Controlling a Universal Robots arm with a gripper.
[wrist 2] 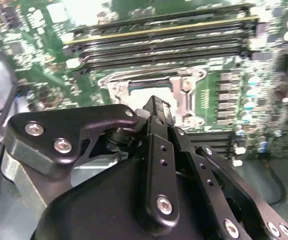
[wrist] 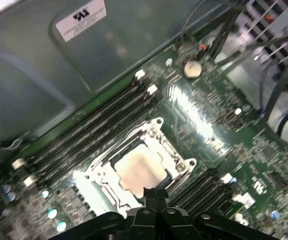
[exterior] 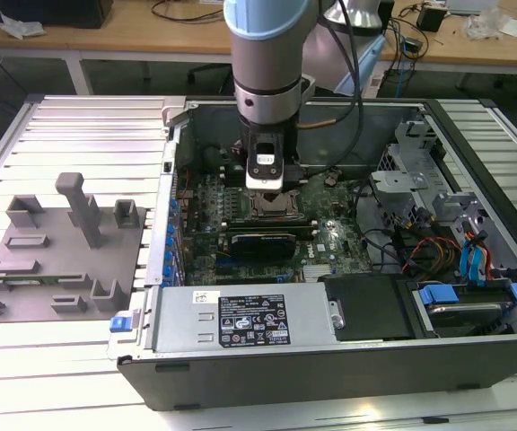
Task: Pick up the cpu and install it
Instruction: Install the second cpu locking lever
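Gripper (exterior: 267, 187) sits low inside the open PC case (exterior: 330, 359), centre of the exterior view, directly over the motherboard socket (exterior: 272, 208). In the first wrist view the cpu (wrist: 136, 171) lies flat inside the socket frame (wrist: 156, 131), lower centre of the frame, just beyond the fingertips (wrist: 156, 196). The jaws are clenched, with nothing between them. Grey moulded tray (exterior: 56, 260) sits at left of the exterior view.

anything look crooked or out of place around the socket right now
Nothing stands out. In the first wrist view the cpu lies flat and square inside the socket frame, with the end effector just above its edge.
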